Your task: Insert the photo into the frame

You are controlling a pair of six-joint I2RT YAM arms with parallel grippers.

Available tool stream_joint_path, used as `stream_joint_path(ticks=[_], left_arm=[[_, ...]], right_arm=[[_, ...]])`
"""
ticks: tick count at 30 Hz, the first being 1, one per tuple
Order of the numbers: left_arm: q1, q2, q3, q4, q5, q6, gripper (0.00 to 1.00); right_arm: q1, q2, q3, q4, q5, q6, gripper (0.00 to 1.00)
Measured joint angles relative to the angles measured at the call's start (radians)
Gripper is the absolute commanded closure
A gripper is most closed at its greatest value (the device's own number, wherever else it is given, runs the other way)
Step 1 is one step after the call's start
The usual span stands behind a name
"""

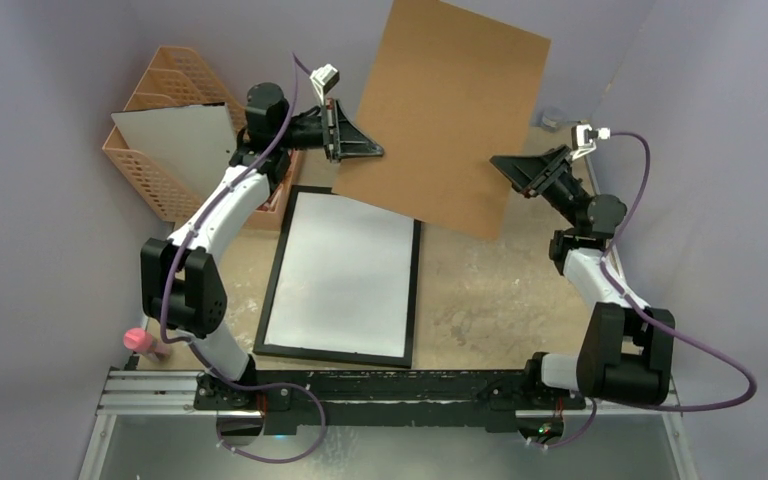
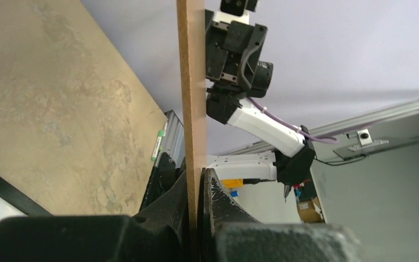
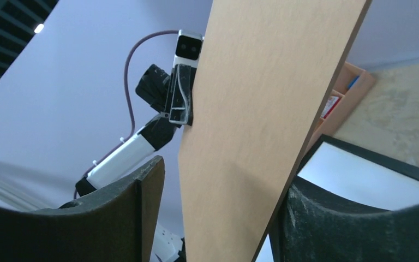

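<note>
Overhead, a large brown board (image 1: pixel 450 110) hangs tilted in the air above the far part of the bench (image 1: pixel 480 300), one arm at each side of it. The left tool (image 1: pixel 372 148) is clenched on the board's left edge; its wrist view shows the thin edge pinched tight between the two black fingers (image 2: pixel 218 191). The right tool (image 1: pixel 500 163) sits at the opposite edge with its jaws spread. From its own wrist view the board passes between the two fingers, with a clear gap beside the left-hand one, and whether the other finger touches the board cannot be told. The frame (image 1: pixel 276 270) lies flat on the bench between the two arms, its long sides running away from the bases, with a thin black border around a plain white sheet (image 1: pixel 345 270). Seen from above, the board's lower edge overlaps the frame's far end. At the far left an orange basket (image 1: pixel 150 170) stands just beside the frame's far corner, with a pale panel (image 1: pixel 175 140) leaning in it. A small pink thing (image 1: pixel 138 340) sits near the left arm's base.
</note>
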Motion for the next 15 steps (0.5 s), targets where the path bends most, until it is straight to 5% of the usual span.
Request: stream_joint_path(ticks=[5,11,12,15], left_arm=[[0.004,-0.009,-0.004,0.079,0.038,-0.052,1.00],[0.010,-0.009,-0.018,0.133,0.055,-0.097,1.00],[0.013,-0.009,-0.019,0.137,0.057,-0.102,0.91],[0.021,-0.009,-0.024,0.145,0.056,-0.084,0.62]], right_arm=[[0.000,0.071,0.077,0.098,0.008,0.066,0.46],[0.000,0.146,0.151,0.172,0.008,0.115,0.93],[0.000,0.153,0.154,0.175,0.006,0.120,1.00],[0.003,0.163,0.154,0.164,0.004,0.147,1.00]])
